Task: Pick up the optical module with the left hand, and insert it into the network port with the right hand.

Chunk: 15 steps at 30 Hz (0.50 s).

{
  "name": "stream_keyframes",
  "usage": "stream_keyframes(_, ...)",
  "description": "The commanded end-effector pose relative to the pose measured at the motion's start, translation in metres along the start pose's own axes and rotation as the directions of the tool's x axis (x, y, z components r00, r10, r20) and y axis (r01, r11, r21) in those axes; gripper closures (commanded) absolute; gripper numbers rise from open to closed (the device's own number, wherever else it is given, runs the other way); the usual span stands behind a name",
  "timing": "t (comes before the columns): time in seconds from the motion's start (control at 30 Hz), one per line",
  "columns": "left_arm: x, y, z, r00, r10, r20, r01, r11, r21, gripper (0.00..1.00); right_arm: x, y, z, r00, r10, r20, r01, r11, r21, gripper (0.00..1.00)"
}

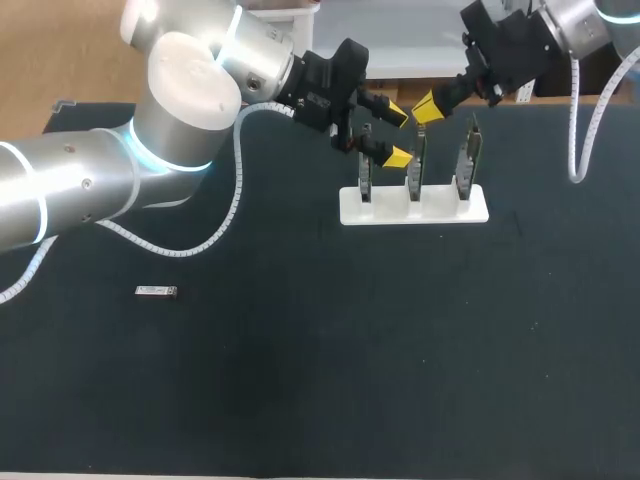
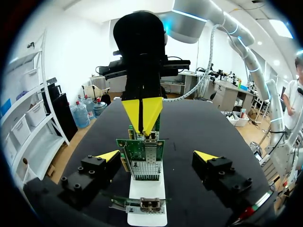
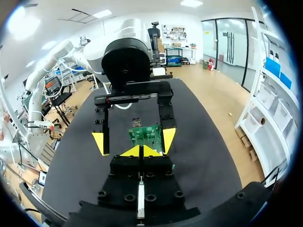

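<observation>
Desk (image 1: 300, 400): black; it carries the stand and the module.
Left arm (image 1: 90, 190): comes in from the left and reaches past the middle to the stand.
Right arm (image 1: 575, 20): comes in from the far right corner, bent down toward the same stand.
Stand (image 1: 413, 207): a white base in the far middle of the desk, with slots holding the cards.
Cards (image 1: 466, 160): three green boards, upright in a row. The left wrist view looks along this row from its end; the head view shows it from the side.
Left end effector (image 1: 398, 135): fingers wide apart, holding nothing. In its own wrist view (image 2: 157, 156) a card stands in the gap, clear of both fingers (image 2: 109, 155).
Right end effector (image 1: 428, 107): yellow tips pressed together, with nothing between them. This is plain in both wrist views (image 3: 140, 151). It is just above the top of a card; I cannot tell if it touches it.
Module (image 1: 157, 292): small and silver, lying flat on the desk at the left, well apart from the stand and both end effectors. Only the head view shows it.
</observation>
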<state>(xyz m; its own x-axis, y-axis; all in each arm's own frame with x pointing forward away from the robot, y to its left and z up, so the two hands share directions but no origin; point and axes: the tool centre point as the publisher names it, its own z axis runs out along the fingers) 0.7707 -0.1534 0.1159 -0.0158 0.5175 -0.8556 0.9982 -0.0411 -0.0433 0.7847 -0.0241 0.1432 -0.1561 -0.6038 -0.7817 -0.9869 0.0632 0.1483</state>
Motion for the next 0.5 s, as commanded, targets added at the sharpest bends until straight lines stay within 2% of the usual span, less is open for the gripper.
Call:
stream_keyframes(0.03, -0.0005, -0.0002, 0.0, 1.0, -0.002, -0.003, 0.002, 1.0, -0.002, 0.0, 0.0033, -0.0028, 0.0028, 1.0, 0.003, -0.001, -0.003, 1.0, 0.0, 1.0)
stream_keyframes(0.5, -0.0005, -0.0002, 0.0, 1.0, -0.002, -0.003, 0.002, 1.0, -0.002, 0.0, 0.0084, -0.0014, 0.0062, 1.0, 0.009, -0.011, -0.01, 1.0, -0.007, 1.0)
